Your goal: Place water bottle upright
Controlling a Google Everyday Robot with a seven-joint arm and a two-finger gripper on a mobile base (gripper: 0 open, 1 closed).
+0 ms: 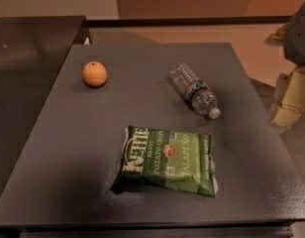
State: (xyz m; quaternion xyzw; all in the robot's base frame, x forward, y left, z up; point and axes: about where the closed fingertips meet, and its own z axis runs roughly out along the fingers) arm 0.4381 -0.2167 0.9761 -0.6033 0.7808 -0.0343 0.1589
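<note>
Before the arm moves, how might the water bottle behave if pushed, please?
Lying on its side, the round water bottle would probably roll. Clear and ribbed, it looks light and squashy. The tool is at the right edge.

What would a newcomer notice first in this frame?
The green chip bag lying flat at the front centre of the dark table draws the eye first, with the orange bright at the back left. The water bottle lies on its side at the back right, cap toward the front right, and the gripper hangs beyond the table's right edge, apart from it.
</note>
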